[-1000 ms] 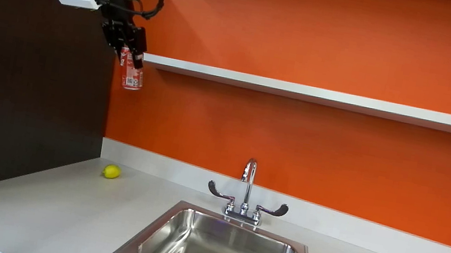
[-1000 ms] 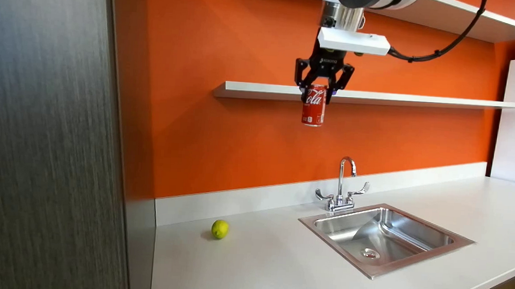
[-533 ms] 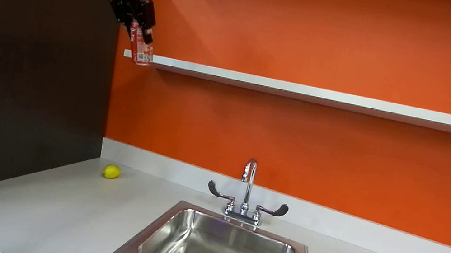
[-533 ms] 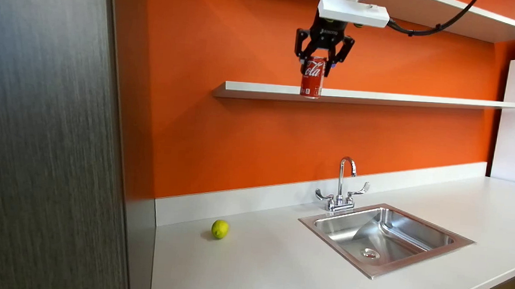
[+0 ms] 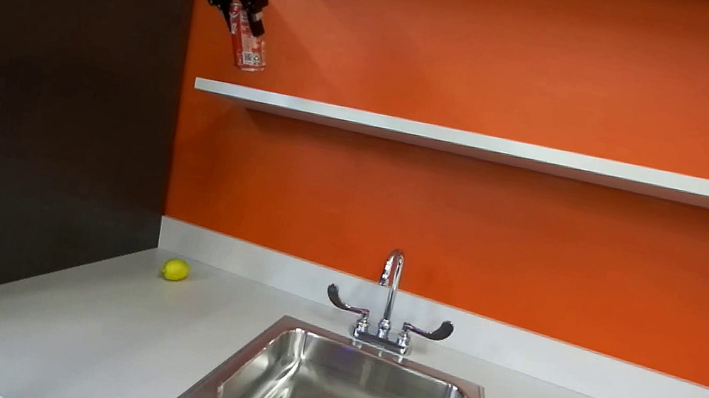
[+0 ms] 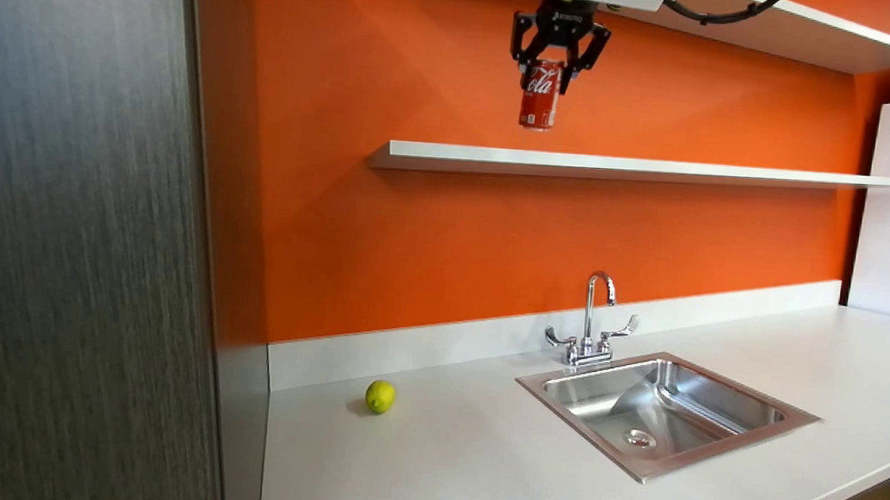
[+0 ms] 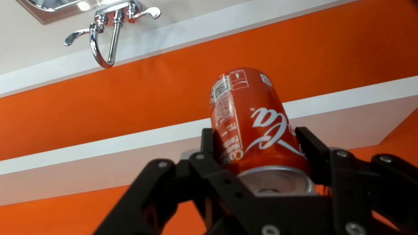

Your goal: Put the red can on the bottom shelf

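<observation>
Step in hand, as judged: transport; grasp made, placement not yet done. The gripper (image 6: 545,88) is grasping the can (image 6: 540,105) from both sides near its top; the wrist view shows the same hold. The can is in the air, tilted a little. In both exterior views its base shows above the shelf (image 5: 479,141), with a band of orange wall (image 5: 532,257) visible between, so no contact.

Depth is less sure. In the wrist view the can crosses the shelf's front edge and its base is seen against the wall beneath, which suggests it is short of the shelf; cannot tell by how much.

Next move calls for: carry toward the wall at this height until the base clears the edge, bring the can upright, lower slowly until it rests, then release. Risks: lowering early could clip the edge; releasing at this tilt could topple it.
</observation>
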Controlling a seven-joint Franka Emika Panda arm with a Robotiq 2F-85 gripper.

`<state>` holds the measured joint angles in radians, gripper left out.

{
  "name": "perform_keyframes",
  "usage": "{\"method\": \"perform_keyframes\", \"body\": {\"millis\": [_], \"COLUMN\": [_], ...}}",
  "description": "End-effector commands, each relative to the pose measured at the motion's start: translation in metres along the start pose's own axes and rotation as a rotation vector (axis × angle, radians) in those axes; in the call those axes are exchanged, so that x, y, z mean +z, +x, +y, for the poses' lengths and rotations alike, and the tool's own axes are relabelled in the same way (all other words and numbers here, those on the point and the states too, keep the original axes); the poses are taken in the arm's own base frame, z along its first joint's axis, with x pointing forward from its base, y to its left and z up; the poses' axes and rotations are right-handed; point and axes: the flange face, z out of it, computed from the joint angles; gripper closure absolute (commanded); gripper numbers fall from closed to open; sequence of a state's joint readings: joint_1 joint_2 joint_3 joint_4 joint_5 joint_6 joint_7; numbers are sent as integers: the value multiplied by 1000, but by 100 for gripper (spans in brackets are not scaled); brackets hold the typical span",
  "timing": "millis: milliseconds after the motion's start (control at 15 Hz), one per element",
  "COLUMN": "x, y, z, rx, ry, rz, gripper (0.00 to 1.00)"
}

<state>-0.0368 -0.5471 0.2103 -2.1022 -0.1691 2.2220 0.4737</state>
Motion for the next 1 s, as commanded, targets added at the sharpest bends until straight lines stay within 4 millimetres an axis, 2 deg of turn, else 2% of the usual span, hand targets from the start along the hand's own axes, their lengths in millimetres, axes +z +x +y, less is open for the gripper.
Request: {"method": "perform_keyframes", "body": {"millis": [0,600,933], "x": [1,32,53], "y": [41,122,151], "z": [-4,6,11], "rx": [-19,-15,2], "ry": [-34,-31,-34], "rz": [12,24,-10], "gripper": [62,62,62]}}
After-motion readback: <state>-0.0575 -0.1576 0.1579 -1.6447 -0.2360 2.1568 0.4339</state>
